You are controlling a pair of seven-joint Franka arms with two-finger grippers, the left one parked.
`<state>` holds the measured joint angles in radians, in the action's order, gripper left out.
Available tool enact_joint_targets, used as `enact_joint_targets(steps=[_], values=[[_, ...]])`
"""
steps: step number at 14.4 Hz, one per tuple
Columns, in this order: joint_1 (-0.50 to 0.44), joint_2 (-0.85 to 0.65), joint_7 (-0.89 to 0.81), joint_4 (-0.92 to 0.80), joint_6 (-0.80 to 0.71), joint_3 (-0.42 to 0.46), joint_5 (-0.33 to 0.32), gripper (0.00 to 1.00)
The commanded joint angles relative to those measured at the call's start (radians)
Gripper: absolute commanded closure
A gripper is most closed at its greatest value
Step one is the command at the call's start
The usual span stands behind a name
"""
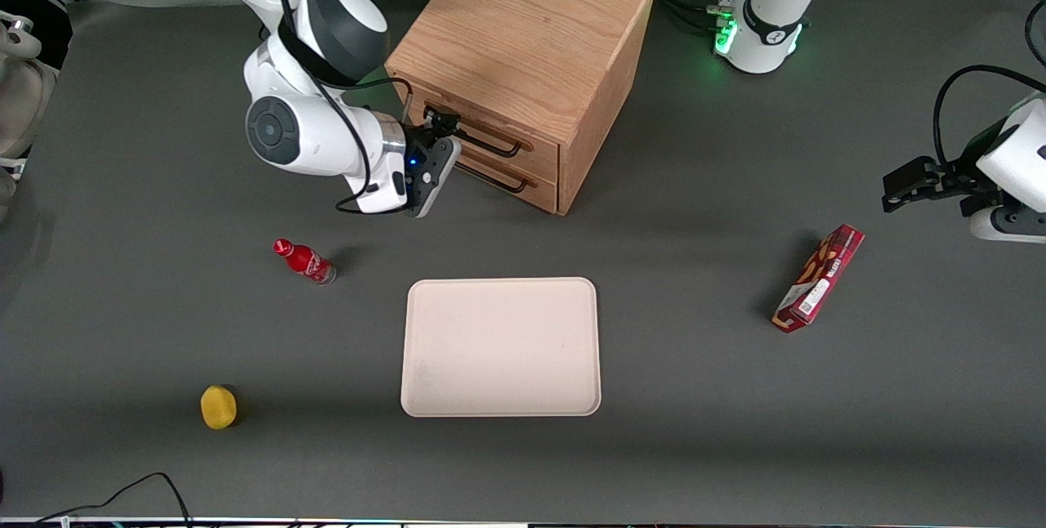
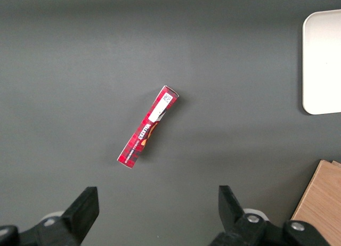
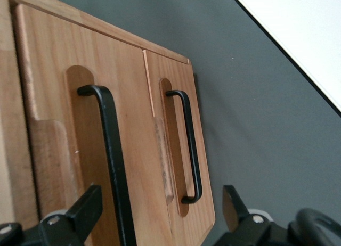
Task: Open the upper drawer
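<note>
Front view: While the gripper [image 1: 431, 121] hovers at the working-arm end of the upper drawer [image 1: 482, 134], we see the oak cabinet [image 1: 523, 54] standing near the table's [image 1: 695, 209] farther edge, both drawers shut.
Handles: We read the upper drawer's handle [image 1: 488, 138] just above the lower drawer's handle [image 1: 493, 176]; we must take the upper bar only.
Clutter: A tray [image 1: 500, 346], red bottle [image 1: 304, 260], lemon [image 1: 218, 407] and snack box [image 1: 819, 278] lie nearer the front camera, apart from the cabinet.
Left wrist view: We see the snack box [image 2: 147, 125], part of the tray and a corner of the cabinet on the table.
Right wrist view: The fingers [image 3: 85, 208] stand apart, gripping nothing, with the upper handle [image 3: 109, 150] running between them.
Advice: We judge it best to close squarely on that bar, then pull straight out along the drawer's slide.
</note>
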<state>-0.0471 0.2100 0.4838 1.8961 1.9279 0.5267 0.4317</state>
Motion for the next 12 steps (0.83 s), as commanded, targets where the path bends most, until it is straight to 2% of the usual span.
enact_joint_targets(steps=[1,12], values=[[0.001,-0.031,-0.013,0.060,0.054,0.009,0.029,0.00],[0.001,0.000,-0.011,0.089,0.120,0.024,0.019,0.00]])
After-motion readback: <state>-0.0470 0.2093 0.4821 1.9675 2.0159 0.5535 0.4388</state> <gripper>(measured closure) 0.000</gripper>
